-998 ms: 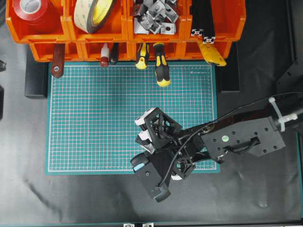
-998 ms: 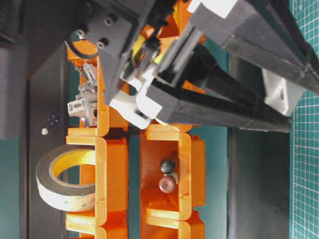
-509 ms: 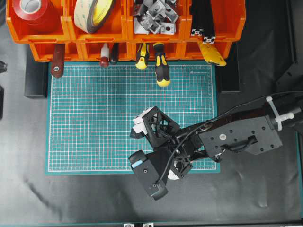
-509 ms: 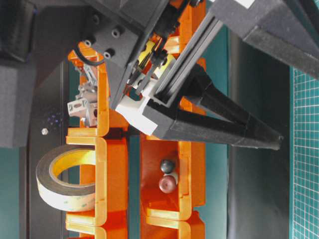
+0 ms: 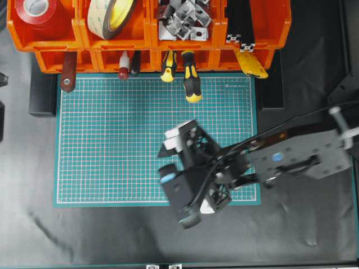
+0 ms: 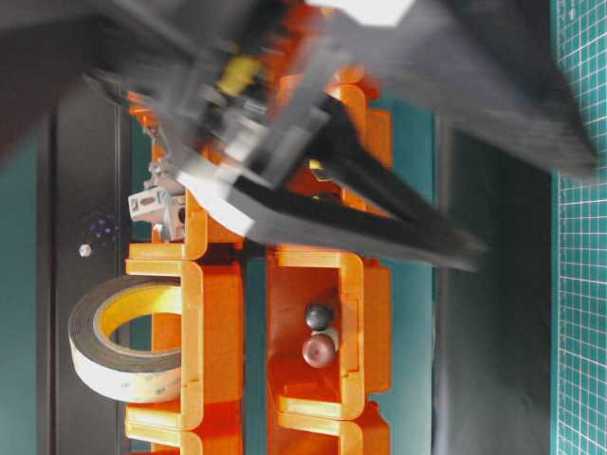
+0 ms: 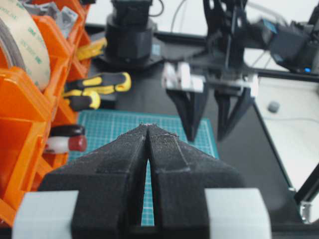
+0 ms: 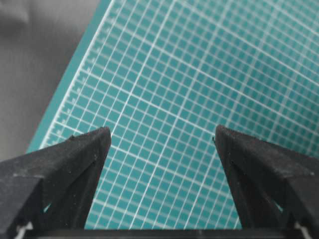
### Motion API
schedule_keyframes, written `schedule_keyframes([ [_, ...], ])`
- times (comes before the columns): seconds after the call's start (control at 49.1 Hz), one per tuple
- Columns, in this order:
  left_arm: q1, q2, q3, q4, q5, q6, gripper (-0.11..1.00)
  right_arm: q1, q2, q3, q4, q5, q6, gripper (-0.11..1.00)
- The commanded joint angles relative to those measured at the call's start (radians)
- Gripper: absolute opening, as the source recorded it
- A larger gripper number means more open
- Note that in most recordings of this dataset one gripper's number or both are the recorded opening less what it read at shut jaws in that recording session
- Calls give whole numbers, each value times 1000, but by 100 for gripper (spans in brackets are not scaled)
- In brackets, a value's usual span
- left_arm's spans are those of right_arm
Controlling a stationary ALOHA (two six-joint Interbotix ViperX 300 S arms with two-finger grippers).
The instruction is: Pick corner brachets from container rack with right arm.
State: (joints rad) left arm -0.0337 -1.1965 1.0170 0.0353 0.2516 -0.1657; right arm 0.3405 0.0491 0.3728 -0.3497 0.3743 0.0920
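The corner brachets (image 5: 182, 19) are a heap of silver-grey angle pieces in the third top bin of the orange container rack (image 5: 140, 43). They also show in the table-level view, corner brachets (image 6: 156, 204) behind the rack wall (image 6: 204, 284). My right gripper (image 5: 193, 168) hangs over the green mat's front right part, far from the rack. It is open, right gripper (image 8: 162, 137), with only mat grid between its fingers. The left wrist view shows the right gripper (image 7: 207, 137) upright and empty. My left gripper (image 7: 148, 125) is shut on nothing, high beside the rack (image 7: 30, 99).
A green cutting mat (image 5: 112, 140) lies on dark cloth. The rack also holds a red tape roll (image 5: 36, 11), a beige tape roll (image 5: 112, 14) and black slotted bars (image 5: 240, 22). Yellow-black screwdriver handles (image 5: 190, 84) stick out over the mat's far edge.
The right gripper's jaws have spread wide apart. The right arm has shifted a little to the right and towards the rack, and it is blurred by motion now.
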Motion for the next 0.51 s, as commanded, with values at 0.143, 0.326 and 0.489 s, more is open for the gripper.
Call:
schedule_keyframes([
  [0.143, -9, 3, -37, 3, 9, 0, 0, 14, -221, 87, 2, -6, 101, 81],
  [0.326, -8, -6, -34, 3, 20, 9, 0, 15, -405, 175, 0, -15, 172, 81],
  [0.489, -9, -15, -28, 3, 38, 12, 0, 15, -569, 275, 2, -77, 175, 79],
])
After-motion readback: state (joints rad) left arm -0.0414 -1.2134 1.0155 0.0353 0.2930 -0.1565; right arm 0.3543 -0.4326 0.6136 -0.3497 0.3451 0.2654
